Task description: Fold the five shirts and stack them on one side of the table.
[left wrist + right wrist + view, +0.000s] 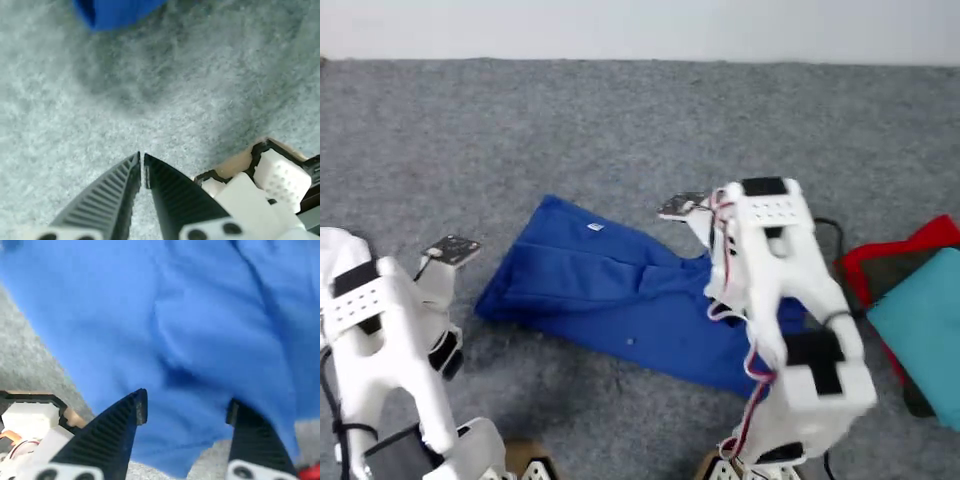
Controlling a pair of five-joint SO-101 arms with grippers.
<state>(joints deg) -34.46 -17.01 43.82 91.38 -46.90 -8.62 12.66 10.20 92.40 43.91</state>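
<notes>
You have the blue shirt (610, 290) part-folded in the middle of the table (620, 120), right gripper (185, 410) spread wide over it, left gripper (141, 165) pinched empty beside it; teal shirt (925, 320) on red shirt (910, 250) rightward, seemingly stacked.

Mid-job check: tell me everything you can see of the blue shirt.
The blue shirt is soft fabric, lying flat in a long slanted shape on the grey felt-like table, with creases along its middle and a small pale tag near its far corner. The right gripper hangs open above it; whether it touches is unclear. The left gripper is shut, over bare table beside the shirt's end.
</notes>
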